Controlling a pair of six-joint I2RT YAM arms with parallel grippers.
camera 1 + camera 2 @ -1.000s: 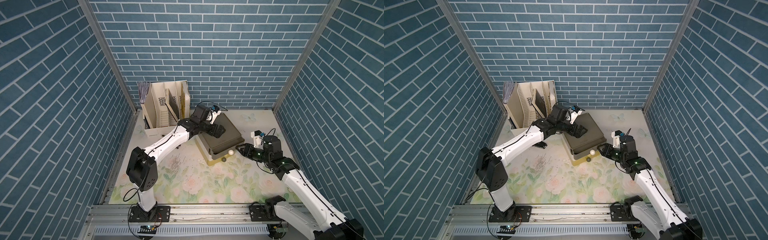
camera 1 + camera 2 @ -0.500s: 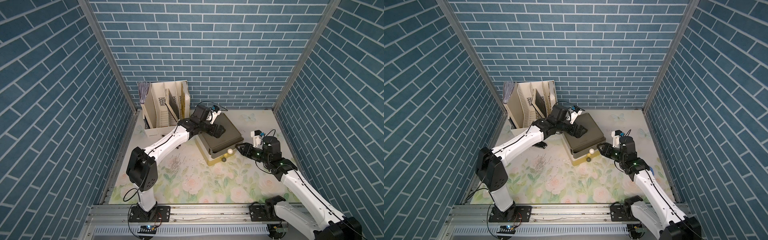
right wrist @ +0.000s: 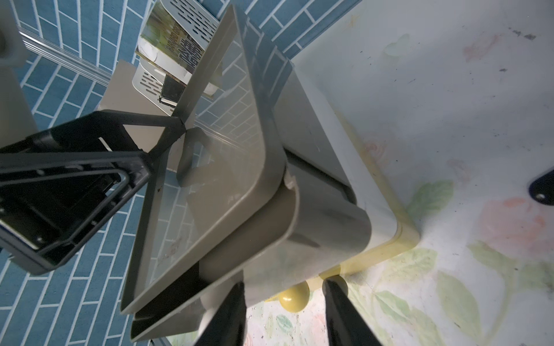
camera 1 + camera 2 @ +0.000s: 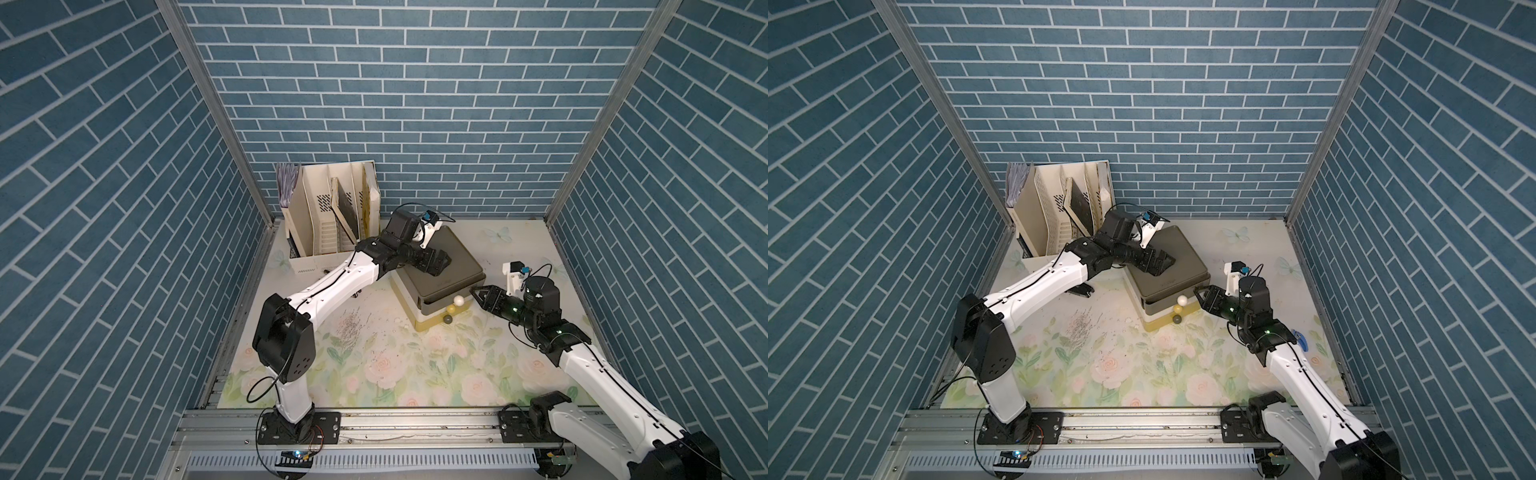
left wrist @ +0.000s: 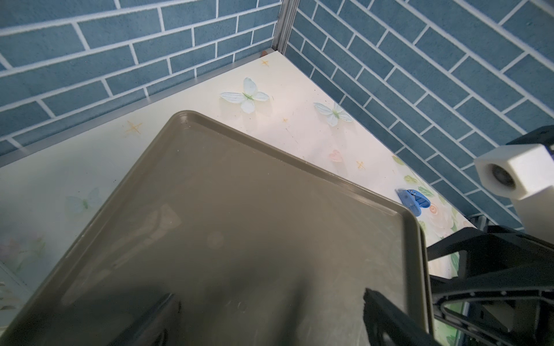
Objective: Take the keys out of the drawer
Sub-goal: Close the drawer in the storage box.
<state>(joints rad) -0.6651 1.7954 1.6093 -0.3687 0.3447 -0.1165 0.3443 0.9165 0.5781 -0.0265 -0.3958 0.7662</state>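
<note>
Right of centre, the right gripper (image 4: 476,293), half-spread and empty, is beside the white knob (image 3: 295,296), pushing the top drawer in. The wide-spread left gripper (image 4: 443,264) is bracing the drawer unit (image 4: 465,272).

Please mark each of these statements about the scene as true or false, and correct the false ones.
1. The left gripper is over the top of the drawer unit. True.
2. The right gripper is shut on the white knob. False: its jaws stand open beside the knob, not around it.
3. A red-tagged key lies on top of the drawer unit. False: nothing is on the top except the left gripper.
4. A small blue object lies on the table near the right arm. True.
</note>
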